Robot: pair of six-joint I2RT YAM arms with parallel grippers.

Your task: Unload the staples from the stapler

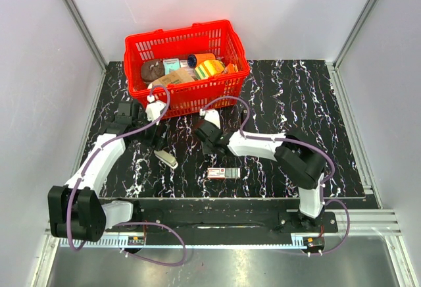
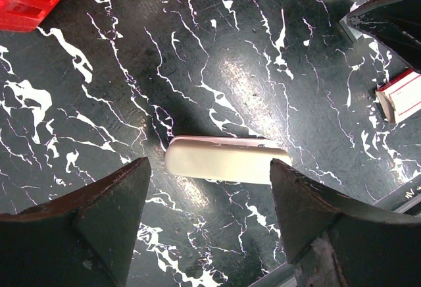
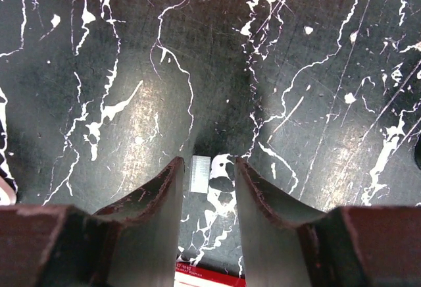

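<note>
- From above, the cream stapler (image 1: pixel 167 158) lies flat on the black table (image 1: pixel 296 103) with white streaks, near the front and left of the middle.
- The left gripper (image 1: pixel 160 143) hangs just behind the stapler.
- The right gripper (image 1: pixel 209 143) is low over the table, to the right of the stapler and apart from it.
- A small red and white box (image 1: pixel 223 172) lies on the table just in front of the right gripper.
- A red basket (image 1: pixel 197 96) full of things sits at the back of the table.
- In the left wrist view, the stapler lies sideways on the table, in the gap between the two dark fingers (image 2: pixel 99 214).
- The left gripper is spread wide. Its fingers do not touch the stapler.
- A corner of the red basket shows at the top left, and the box peeks in at the right edge.
- In the right wrist view, a little silver strip of staples (image 3: pixel 199 173) lies on the table between the two fingers (image 3: pixel 270 214).
- The right gripper is spread a little. There is a gap beside the strip, so it is not pinching it.
- The strip sits nearer to the finger on the left of the picture.
- The top of the red and white box shows at the bottom edge.
</note>
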